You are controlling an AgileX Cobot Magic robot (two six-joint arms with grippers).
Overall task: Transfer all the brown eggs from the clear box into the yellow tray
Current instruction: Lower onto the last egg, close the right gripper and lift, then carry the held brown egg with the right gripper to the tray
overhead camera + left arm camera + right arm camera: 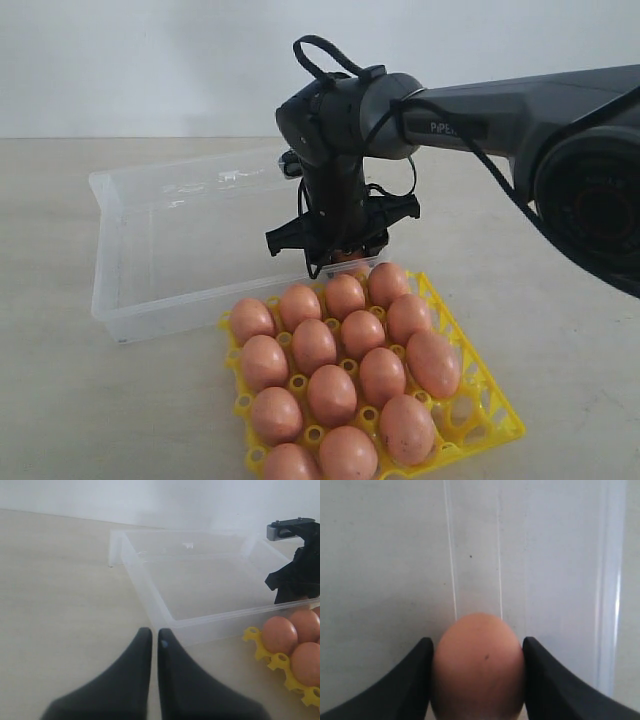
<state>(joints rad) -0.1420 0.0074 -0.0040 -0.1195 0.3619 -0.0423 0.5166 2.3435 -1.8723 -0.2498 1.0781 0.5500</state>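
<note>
The pale tan surface (60, 420) carries everything. My dark grey right arm (520, 110) comes in from 3 o'clock in the exterior view and points straight down over the shallow clear plastic box (165, 318). That box sits at 10 o'clock from the bright yellow lattice egg tray (480, 440). The tray is nearly full of smooth orange-brown eggs (331, 393), with one open cup (462, 408) showing at its 4 o'clock corner.

The right pincer (477, 644) hangs at the box's 4 o'clock corner. Its black fingers (415, 680) are spread to egg width and press on both flanks of one brown egg (477, 665), apparently the only one left in the box. I cannot tell whether it has left the box floor. The left pincer (153, 634) is pinched together and empty, well above the surface outside the box's near wall.

To do this well, I would squeeze only enough to stop slip, because the shell is smooth and brittle. I would lift straight up until the egg clears the flared rim, then travel toward 5 o'clock, high enough to pass over the seated eggs. Above the free cup I would centre carefully and lower until the cup takes the weight. Then I would spread the fingers just slightly, as the neighbouring eggs stand close.
</note>
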